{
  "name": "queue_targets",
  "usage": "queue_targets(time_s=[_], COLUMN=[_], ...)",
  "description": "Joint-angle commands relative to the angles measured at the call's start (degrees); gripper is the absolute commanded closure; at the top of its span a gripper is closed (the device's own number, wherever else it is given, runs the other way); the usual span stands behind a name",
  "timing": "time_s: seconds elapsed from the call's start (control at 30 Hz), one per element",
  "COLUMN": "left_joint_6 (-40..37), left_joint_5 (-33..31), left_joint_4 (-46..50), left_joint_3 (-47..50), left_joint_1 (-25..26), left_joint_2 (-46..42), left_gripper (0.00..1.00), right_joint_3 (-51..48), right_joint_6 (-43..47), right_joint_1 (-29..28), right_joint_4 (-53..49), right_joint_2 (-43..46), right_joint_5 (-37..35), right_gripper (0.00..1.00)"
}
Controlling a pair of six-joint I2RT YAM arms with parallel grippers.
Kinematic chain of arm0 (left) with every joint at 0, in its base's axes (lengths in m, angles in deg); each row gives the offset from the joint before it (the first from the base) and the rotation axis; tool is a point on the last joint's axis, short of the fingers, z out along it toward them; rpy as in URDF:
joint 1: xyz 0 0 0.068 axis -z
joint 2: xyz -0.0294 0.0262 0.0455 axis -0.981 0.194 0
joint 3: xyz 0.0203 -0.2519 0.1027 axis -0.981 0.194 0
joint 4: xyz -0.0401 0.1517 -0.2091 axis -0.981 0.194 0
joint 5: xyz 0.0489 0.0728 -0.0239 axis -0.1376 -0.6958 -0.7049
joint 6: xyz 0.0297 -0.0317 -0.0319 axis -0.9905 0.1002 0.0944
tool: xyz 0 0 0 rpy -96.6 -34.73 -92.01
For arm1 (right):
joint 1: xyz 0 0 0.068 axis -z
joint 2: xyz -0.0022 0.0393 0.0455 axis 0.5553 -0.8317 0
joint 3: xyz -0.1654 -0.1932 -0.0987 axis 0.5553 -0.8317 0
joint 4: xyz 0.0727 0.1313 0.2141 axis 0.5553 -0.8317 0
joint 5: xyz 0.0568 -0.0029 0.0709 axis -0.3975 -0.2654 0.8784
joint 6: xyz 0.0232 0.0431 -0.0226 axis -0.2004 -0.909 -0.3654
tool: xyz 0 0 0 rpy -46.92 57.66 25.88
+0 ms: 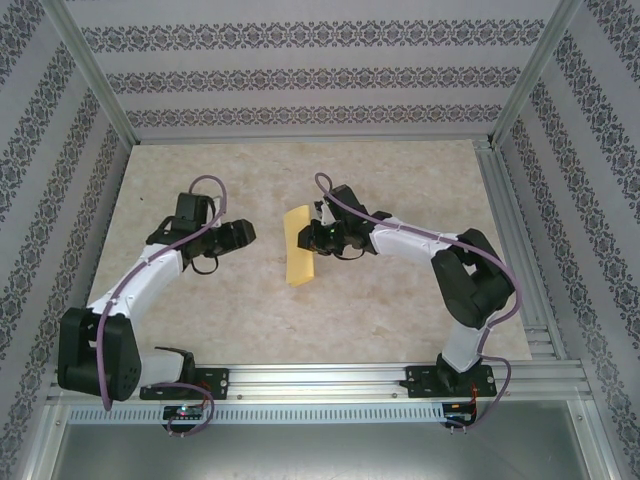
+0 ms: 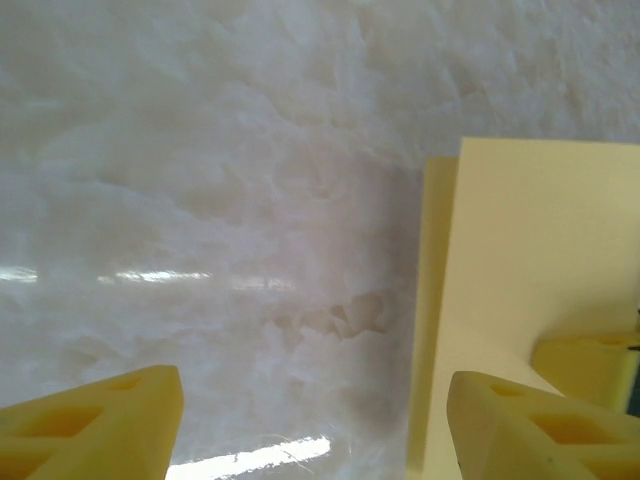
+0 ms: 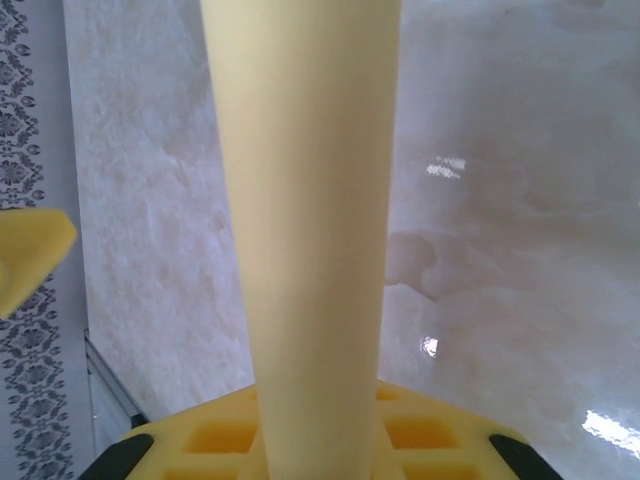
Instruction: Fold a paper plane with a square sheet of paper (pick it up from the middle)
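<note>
Here, paper: square sheet of paper [image 1: 298,262], folded, long axis up-down, frame centre.
Right gripper [image 1: 314,238]: clamped on its right edge.
Left gripper [image 1: 248,234]: jaws apart, empty, just left.

The tabletop [image 1: 400,320] is a pale beige slab with a cloudy, marbled pattern, glossy enough to throw back bright streaks of light in the wrist views. An aluminium rail [image 1: 330,378] runs along its near edge, and another runs up its right side. Near the middle is the yellow sheet of paper [image 1: 298,262], folded into a narrow strip running near to far. Its near end, like the rest, is held up off the surface by the right gripper.
</note>
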Motion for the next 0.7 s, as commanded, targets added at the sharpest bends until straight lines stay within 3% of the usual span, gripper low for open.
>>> queue_targets(time_s=[0.0, 0.33, 0.67], left_joint_6=[3.44, 7.47, 9.18], left_joint_5=[1.88, -0.69, -1.01], left_joint_4=[-5.33, -11.88, -15.78], left_joint_3=[1.21, 0.01, -2.08], left_joint_1=[3.70, 13.49, 16.77], left_joint_2=[1.98, 10.69, 18.33], left_gripper=[0.33, 0.48, 0.69], right_joint_3=[-1.90, -2.90, -3.07], right_joint_6=[-2.03, 0.96, 1.81], right_joint_1=[0.57, 1.75, 2.06], right_joint_4=[5.27, 1.85, -0.02], right_joint_2=[-2.61, -7.97, -8.59], right_joint_5=[2.68, 1.12, -0.47], right_gripper=[0.78, 0.73, 0.70])
